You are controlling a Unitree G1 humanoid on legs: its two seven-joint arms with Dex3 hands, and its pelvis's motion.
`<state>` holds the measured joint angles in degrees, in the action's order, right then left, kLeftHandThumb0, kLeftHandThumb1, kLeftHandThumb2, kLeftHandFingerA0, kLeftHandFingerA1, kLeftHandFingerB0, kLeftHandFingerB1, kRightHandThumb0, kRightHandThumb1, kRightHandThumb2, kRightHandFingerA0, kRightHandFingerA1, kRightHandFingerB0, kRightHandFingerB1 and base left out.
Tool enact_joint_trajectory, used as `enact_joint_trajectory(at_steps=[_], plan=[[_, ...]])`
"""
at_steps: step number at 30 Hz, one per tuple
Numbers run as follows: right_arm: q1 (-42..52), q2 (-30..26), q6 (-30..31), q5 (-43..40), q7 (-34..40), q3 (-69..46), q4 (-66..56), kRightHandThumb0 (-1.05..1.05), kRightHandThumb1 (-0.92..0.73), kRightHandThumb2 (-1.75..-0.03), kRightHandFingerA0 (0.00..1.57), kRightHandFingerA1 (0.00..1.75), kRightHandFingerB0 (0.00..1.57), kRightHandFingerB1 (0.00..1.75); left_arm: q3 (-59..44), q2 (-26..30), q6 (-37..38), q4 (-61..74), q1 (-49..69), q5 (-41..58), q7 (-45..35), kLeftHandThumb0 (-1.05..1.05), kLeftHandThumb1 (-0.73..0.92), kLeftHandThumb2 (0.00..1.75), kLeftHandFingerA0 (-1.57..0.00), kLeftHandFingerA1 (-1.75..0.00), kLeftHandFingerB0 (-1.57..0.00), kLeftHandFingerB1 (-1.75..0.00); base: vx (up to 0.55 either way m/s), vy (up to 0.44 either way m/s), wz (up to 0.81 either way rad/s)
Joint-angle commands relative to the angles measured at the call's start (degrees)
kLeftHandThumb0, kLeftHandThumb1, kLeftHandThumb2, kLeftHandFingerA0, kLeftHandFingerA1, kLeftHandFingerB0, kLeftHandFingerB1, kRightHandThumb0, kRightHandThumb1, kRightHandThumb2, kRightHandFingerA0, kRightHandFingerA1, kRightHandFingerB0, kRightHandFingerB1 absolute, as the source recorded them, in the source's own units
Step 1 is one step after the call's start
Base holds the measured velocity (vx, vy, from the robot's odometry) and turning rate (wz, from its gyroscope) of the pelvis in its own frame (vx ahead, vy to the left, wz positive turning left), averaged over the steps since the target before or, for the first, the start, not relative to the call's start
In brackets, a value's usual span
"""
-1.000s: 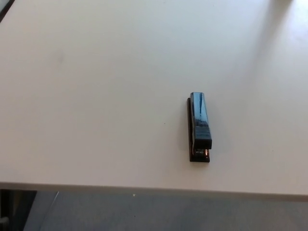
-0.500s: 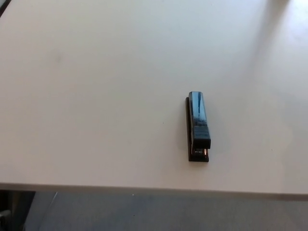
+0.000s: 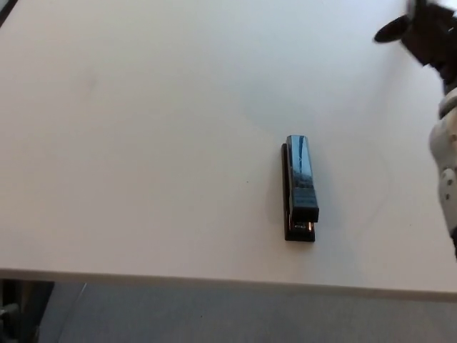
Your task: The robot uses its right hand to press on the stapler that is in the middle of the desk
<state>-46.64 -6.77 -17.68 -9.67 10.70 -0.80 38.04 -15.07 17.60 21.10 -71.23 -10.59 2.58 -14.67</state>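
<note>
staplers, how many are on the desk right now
1. The only stapler lies lengthwise on the white desk, right of centre and near its front edge. The right hand is at the top right corner, well clear of it. Nothing on the desk could hide another.

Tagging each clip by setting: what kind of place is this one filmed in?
Probably an office or lab workstation. A plain white desk holds just a black stapler, grey floor shows past its near edge, and the robot's right hand enters at the upper right.
</note>
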Motion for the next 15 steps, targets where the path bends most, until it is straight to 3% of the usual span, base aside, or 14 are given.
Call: enact_joint_trajectory(at_steps=[1,2,4,6,7,8,12,15], plan=[[-2.4,3.4,-1.3,9.5,2.4,5.1,10.0,-0.16,-0.82,-0.66,1.15,0.88,0.73,1.08,-0.2,1.6,1.4,-0.4,0.1,0.5,-1.1,-0.66,0.79,1.05,0.0,-0.36,-0.11,-0.31,0.0,0.0,0.0],[-2.6,3.8,-1.6,9.7,2.2,5.6,11.1,-0.15,-0.81,-0.67,1.14,0.86,0.75,1.05,-0.5,1.5,1.3,-0.5,0.1,1.0,-1.6,-0.62,0.92,0.76,-0.09,-0.3,-0.09,-0.21,0.0,0.0,0.0],[-3.8,4.5,-1.5,10.0,2.3,6.1,13.3,-0.14,-0.82,-0.64,1.1,0.87,0.75,0.99,-0.2,1.8,1.2,-0.4,-0.2,0.6,-1.4,-0.65,0.92,0.79,-0.1,-0.31,-0.08,-0.2,0.0,0.0,0.0],[-4.2,6.0,-1.8,9.2,1.4,5.9,15.5,-0.15,-0.83,-0.65,1.21,0.8,0.75,0.98,-0.3,1.6,1.2,-0.5,-0.3,0.6,-1.2,-0.66,0.92,0.75,-0.1,-0.3,-0.1,-0.21,0.0,0.0,0.0],[-4.4,6.0,-2.0,9.2,1.3,5.7,16.1,-0.15,-0.83,-0.65,1.21,0.8,0.75,0.98,-0.2,1.5,1.1,-0.5,-0.4,0.6,-1.2,-0.66,0.92,0.75,-0.1,-0.3,-0.1,-0.21,0.0,0.0,0.0],[-4.4,7.4,-1.5,8.4,-0.1,5.4,17.5,-0.15,-0.82,-0.67,1.27,0.93,0.71,1.08,-0.4,1.3,1.6,-0.5,-0.1,0.9,-1.9,-0.68,0.79,1.05,0.0,-0.36,-0.11,-0.3,0.0,0.0,0.0],[-5.2,9.0,-1.1,10.5,0.9,6.0,20.9,-0.17,-0.79,-0.68,1.27,0.86,0.75,1.06,0.0,1.4,1.4,-0.5,-0.1,0.4,-1.6,-0.68,0.79,1.05,0.0,-0.36,-0.1,-0.3,0.0,0.0,0.0],[-5.5,10.5,-0.9,10.4,1.1,5.5,23.7,-0.16,-0.78,-0.7,1.21,0.97,0.76,1.09,0.1,1.5,1.3,-0.6,-0.1,0.4,-1.5,-0.68,0.8,1.05,0.0,-0.34,-0.1,-0.3,0.0,0.0,0.0]])
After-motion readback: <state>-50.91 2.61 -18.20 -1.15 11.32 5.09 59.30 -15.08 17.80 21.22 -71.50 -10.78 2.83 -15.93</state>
